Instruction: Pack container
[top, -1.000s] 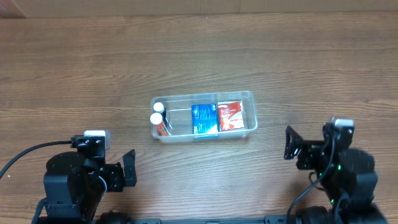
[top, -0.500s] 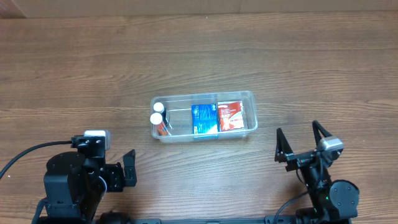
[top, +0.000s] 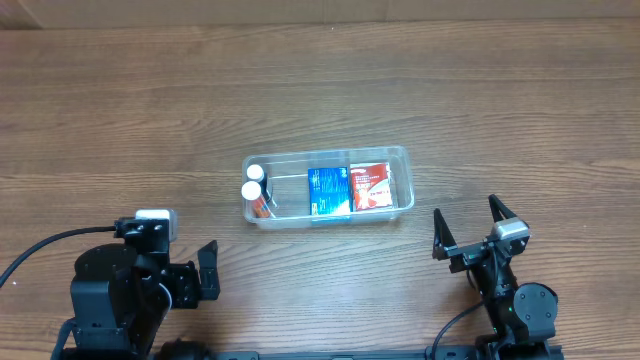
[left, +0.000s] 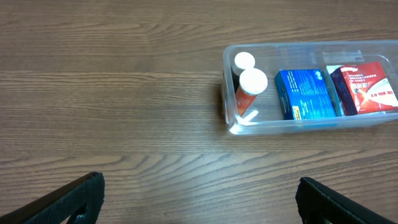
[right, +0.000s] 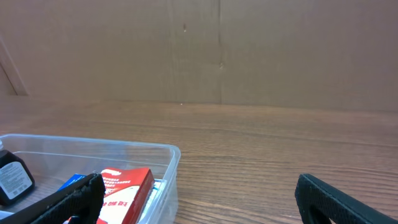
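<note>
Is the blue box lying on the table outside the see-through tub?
No, the blue box sits inside the container, between the white-capped bottles and the red box.

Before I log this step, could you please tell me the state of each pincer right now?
Left pincer: open, holding nothing.
Right pincer: open, holding nothing.

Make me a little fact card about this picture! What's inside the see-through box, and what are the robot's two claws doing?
container: clear plastic tub, near the middle of the table
left end of tub: two white-capped bottles, side by side
middle of tub: blue box
right end of tub: red box
left gripper: open, holding nothing, apart from the tub
right gripper: open, holding nothing, close to the tub's right end, not touching it
table: brown wood
</note>
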